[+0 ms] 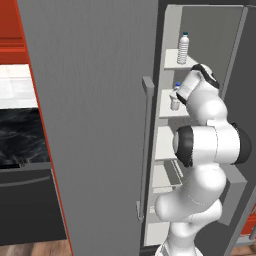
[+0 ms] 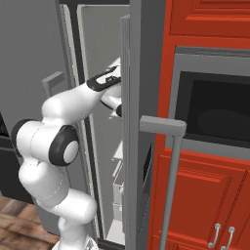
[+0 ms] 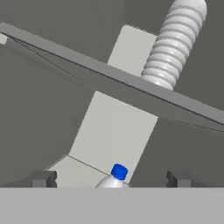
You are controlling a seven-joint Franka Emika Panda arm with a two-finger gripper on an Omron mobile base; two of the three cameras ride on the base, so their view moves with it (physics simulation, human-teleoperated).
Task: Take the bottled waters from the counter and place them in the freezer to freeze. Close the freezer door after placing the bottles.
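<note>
Inside the open freezer [image 1: 210, 30], the white arm reaches deep into the grey-lined compartment, its hand [image 3: 109, 177] poised over a small clear bottle [image 3: 113, 177] whose blue cap rises between the two dark fingertips [image 3: 43, 178]. The fingers stand wide apart, one to each side of the cap, and grip nothing — the bottle stands upright on a white shelf [image 1: 167, 107], free of the hand.

In the left base view that lower bottle [image 1: 175, 97] stands near the front of the shelf, just beside the arm's dark wrist. One shelf higher, the second bottle [image 1: 183, 48] stands upright and alone on the upper shelf [image 1: 172, 61]; the hand view catches its ribbed body [image 3: 173, 48] above the shelf edge that cuts diagonally across the frame.

The door beside the freezer stands closed — a broad, flat grey panel with a long vertical bar handle [image 1: 146, 145] — and blocks much of the left base view. To its left a stretch of black marble-look bench [image 1: 22, 137] shows. In the right base view the arm reaches in beside the open freezer door, with the black built-in oven [image 2: 215, 114] and red cabinet fronts [image 2: 195, 205] to the right.
</note>
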